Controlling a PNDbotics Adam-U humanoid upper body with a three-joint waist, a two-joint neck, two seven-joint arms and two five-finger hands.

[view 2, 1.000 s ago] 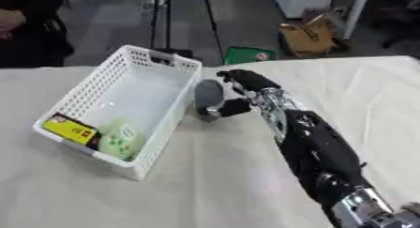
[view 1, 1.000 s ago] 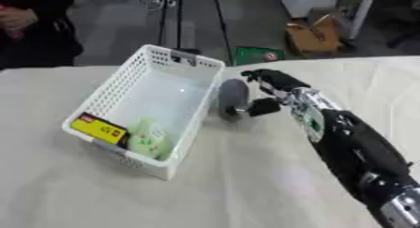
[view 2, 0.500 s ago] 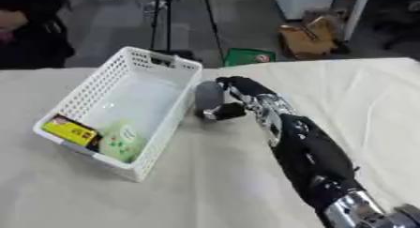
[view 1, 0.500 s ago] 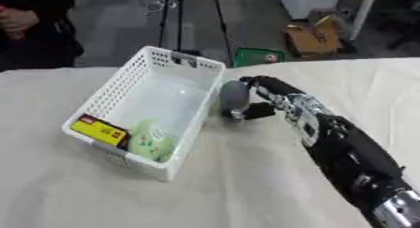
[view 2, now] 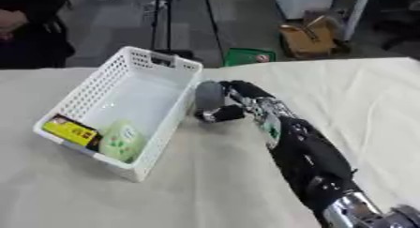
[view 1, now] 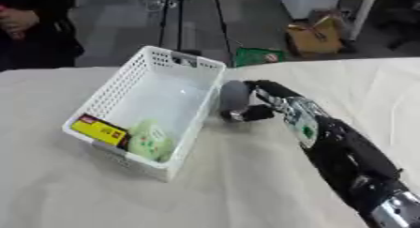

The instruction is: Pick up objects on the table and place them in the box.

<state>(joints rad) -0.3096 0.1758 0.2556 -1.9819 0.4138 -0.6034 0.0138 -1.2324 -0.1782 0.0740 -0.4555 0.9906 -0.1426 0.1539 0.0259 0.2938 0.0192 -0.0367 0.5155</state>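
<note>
On the cloth-covered table (view 1: 246, 175) stood one white perforated plastic basket (view 1: 123, 88) holding two items: a flat yellow packet (view 1: 98, 130) and a soft green pouch (view 1: 150, 139). Just right of its wall, the right hand (view 1: 266, 100) curled around one smooth grey cylindrical object (view 1: 235, 95).

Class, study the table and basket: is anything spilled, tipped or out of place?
Nothing stands out. The white plastic basket sits upright, holding a yellow packet and a pale green packet; the right hand grips a grey cylindrical object beside it.
</note>
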